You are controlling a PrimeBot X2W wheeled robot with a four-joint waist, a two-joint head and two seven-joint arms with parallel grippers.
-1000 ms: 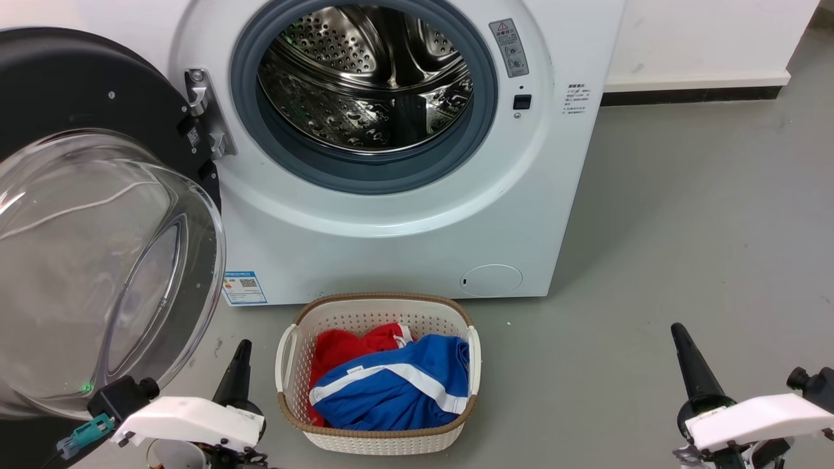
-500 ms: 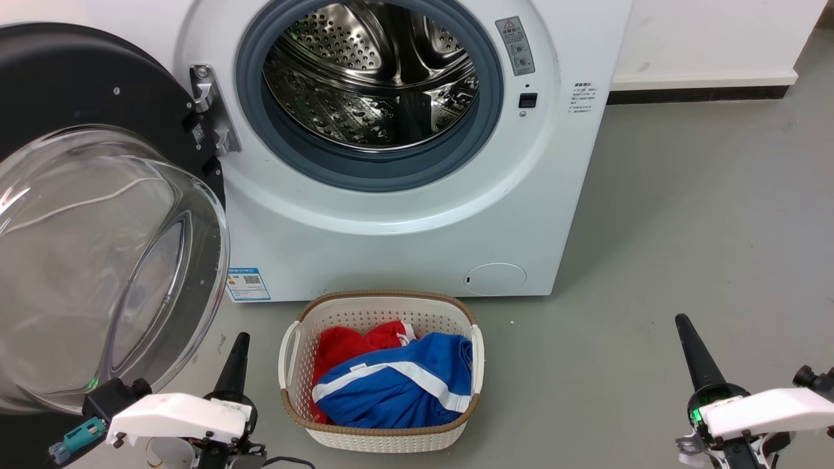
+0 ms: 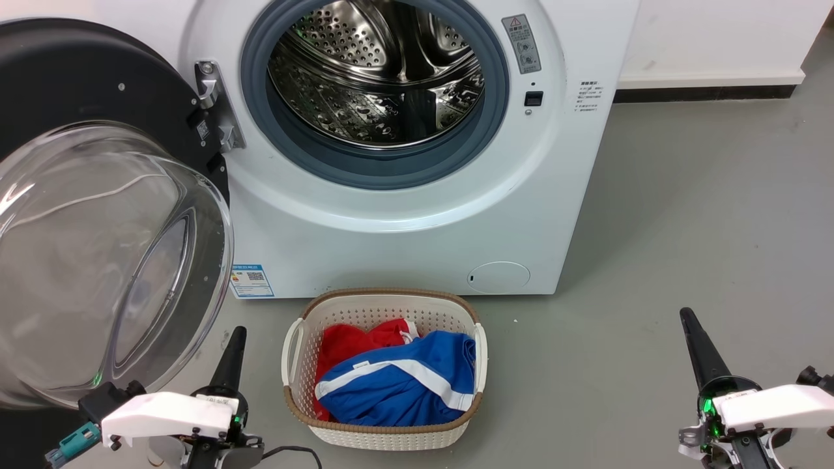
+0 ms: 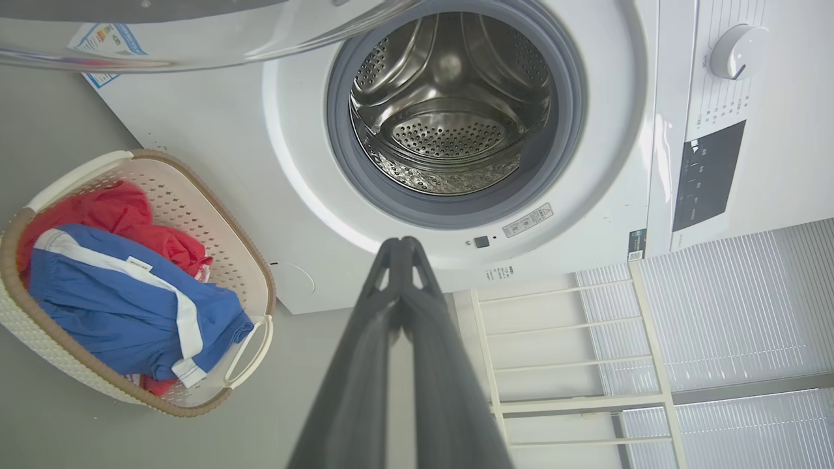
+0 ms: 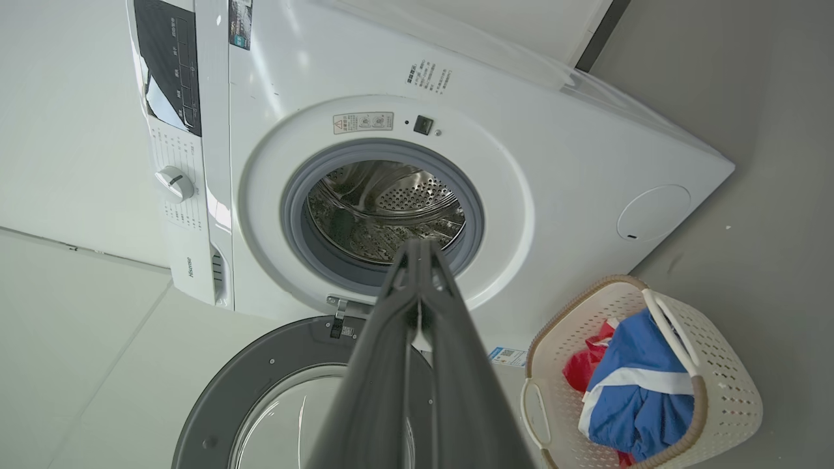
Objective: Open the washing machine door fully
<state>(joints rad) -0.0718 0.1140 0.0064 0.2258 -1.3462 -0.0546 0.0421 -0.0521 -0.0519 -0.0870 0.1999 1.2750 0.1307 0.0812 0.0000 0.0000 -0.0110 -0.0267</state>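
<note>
While door [image 3: 98, 247] stands wide, left gripper [image 3: 237, 339] (closed) near, apart.

The glossy black washing machine door [image 3: 98, 215], glass bowl bulging, stands swung wide beside the white washing machine [image 3: 417, 215].

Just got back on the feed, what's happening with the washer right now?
The washing machine door hangs wide open at the robot's left, baring the drum of the washing machine. Neither end effector touches the door: the left end effector and right end effector sit low, shut and empty. A basket of clothes stands on the floor in front.
</note>
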